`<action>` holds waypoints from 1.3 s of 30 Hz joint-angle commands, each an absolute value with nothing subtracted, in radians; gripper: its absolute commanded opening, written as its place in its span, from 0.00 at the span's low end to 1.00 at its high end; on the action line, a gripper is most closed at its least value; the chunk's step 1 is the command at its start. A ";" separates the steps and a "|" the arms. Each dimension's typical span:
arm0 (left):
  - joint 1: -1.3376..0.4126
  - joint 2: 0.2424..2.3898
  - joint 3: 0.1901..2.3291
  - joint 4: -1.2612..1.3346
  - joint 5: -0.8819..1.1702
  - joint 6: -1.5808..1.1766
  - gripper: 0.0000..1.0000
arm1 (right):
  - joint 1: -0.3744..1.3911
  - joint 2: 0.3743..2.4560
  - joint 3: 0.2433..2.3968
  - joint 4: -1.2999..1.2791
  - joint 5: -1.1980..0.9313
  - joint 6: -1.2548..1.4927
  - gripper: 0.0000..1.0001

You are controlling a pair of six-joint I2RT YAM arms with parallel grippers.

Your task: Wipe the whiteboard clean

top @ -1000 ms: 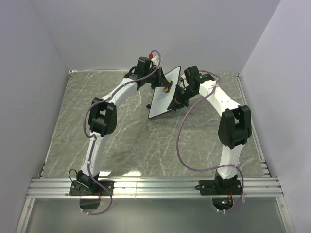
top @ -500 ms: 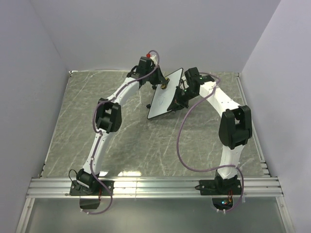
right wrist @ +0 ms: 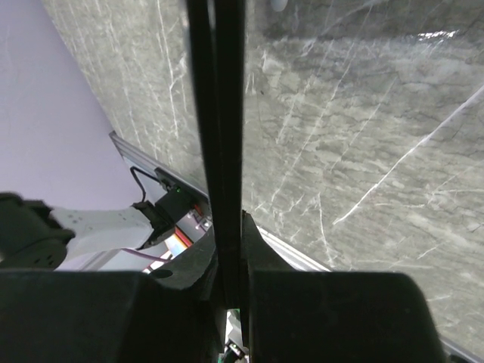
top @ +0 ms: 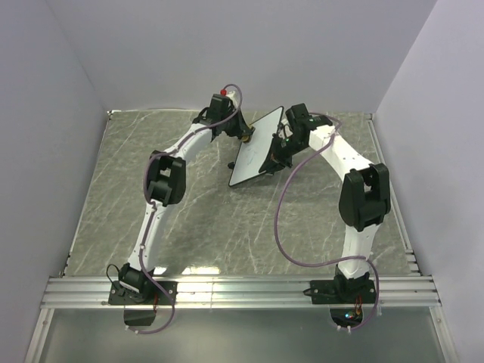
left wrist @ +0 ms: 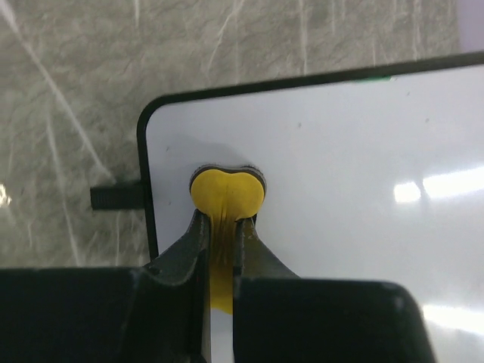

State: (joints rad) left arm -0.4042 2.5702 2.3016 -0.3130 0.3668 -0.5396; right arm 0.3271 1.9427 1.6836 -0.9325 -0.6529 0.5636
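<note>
The whiteboard (top: pixel 252 162) stands tilted over the far middle of the table, white with a thin black frame. My right gripper (top: pixel 273 154) is shut on its right edge; the right wrist view shows that frame (right wrist: pixel 215 91) edge-on between the jaws of the right gripper (right wrist: pixel 229 227). My left gripper (top: pixel 246 136) is shut on a small yellow eraser (left wrist: pixel 227 190), whose rounded end presses on the board face (left wrist: pixel 340 151) near a rounded corner. In the left wrist view the left gripper (left wrist: pixel 224 221) pinches the eraser's waist. The white surface in view carries faint marks.
The grey marbled tabletop (top: pixel 113 189) is walled on the left, back and right. An aluminium rail (top: pixel 242 291) runs along the near edge by the arm bases. A black stand foot (left wrist: pixel 113 198) sticks out behind the board's edge. A purple cable (top: pixel 280 227) loops off the right arm.
My left gripper has slid the eraser leftward across the upper part of the board, ending near its corner. The right gripper kept hold of the board, which barely shifted.
</note>
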 commanded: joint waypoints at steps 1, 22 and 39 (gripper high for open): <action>-0.489 2.479 2.137 -0.428 0.414 -0.503 0.00 | 0.429 2.034 1.698 -0.885 -0.638 0.436 0.00; -0.563 2.234 1.924 -0.379 0.505 -0.672 0.00 | 0.405 2.108 1.715 -0.706 -0.663 0.509 0.00; -0.666 2.170 1.905 -0.402 0.404 -0.690 0.00 | 0.370 2.077 1.623 -0.638 -0.707 0.515 0.00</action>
State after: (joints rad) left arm -0.5964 2.1490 1.9129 -0.3244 0.3504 -0.6579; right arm 0.2844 1.9980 1.6630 -0.8352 -0.7475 0.5613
